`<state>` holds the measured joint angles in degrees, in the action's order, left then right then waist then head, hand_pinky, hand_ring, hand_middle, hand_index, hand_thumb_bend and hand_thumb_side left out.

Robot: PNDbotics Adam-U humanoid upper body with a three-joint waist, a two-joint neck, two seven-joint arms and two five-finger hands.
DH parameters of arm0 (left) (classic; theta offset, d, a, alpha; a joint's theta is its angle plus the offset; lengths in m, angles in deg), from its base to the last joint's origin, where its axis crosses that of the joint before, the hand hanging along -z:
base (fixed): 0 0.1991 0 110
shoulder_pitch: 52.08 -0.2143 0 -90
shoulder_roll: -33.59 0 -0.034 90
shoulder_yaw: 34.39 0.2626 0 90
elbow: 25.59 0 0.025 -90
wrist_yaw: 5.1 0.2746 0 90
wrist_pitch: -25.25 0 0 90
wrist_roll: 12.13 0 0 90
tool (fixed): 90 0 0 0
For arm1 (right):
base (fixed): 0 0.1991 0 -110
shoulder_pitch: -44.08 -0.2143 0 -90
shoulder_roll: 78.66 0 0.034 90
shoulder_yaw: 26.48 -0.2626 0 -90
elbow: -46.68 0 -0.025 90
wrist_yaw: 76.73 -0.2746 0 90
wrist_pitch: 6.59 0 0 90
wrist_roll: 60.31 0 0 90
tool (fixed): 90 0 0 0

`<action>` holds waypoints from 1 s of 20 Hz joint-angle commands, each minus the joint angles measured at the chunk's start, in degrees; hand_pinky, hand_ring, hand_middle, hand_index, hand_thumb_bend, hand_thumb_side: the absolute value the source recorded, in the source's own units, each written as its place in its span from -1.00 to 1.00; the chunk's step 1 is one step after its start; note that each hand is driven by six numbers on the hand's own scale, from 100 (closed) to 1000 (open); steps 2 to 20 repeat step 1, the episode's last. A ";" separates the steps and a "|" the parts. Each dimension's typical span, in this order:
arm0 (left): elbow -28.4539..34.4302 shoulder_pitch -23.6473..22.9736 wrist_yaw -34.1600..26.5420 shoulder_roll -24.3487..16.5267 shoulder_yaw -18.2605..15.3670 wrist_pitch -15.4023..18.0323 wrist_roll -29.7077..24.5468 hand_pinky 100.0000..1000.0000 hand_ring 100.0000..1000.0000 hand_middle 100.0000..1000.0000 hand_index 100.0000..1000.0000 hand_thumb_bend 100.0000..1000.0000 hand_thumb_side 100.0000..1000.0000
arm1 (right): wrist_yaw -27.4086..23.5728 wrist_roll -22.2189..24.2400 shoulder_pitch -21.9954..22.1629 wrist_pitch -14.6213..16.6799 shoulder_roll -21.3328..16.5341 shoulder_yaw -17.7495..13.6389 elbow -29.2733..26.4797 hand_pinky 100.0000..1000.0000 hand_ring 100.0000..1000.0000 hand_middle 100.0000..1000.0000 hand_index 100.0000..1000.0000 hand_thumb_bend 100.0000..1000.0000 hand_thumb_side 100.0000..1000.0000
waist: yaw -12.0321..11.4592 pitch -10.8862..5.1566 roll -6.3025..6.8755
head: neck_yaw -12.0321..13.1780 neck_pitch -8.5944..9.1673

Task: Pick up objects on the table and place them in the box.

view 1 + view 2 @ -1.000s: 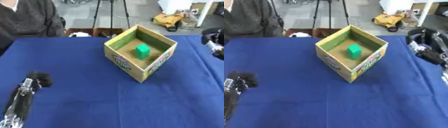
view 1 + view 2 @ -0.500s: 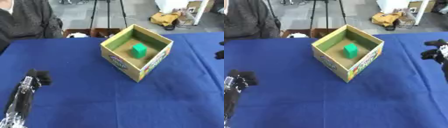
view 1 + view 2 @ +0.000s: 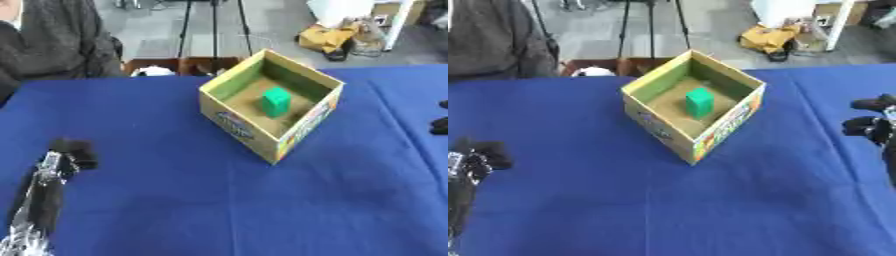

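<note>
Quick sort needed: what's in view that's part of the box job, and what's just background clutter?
Job:
- box, open top, on the blue table
- green block, inside the box
- left hand, low at the table's left edge
- right hand, at the right edge

Lying about:
- yellow bag on the floor beyond the table
- tripod legs behind the table

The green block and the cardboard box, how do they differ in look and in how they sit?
The green block is one plain solid colour; the box is tan cardboard with printed colours outside and green inner walls. The block is far smaller than the box and stands inside it, while the box rests on the blue table, open at the top. Both are straight-edged and touched by no hand.
</note>
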<state>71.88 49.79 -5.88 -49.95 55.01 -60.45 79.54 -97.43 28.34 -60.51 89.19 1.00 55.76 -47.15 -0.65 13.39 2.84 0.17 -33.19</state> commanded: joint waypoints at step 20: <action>0.98 0.38 -0.37 -0.49 -0.63 0.14 0.45 0.28 0.14 0.02 0.35 -0.35 0.98 | -0.06 -0.12 -0.41 -0.12 -0.84 -0.69 -1.61 0.13 0.07 0.31 0.30 -1.00 0.43 | 0.03 -1.02 -0.10 | 0.39 0.37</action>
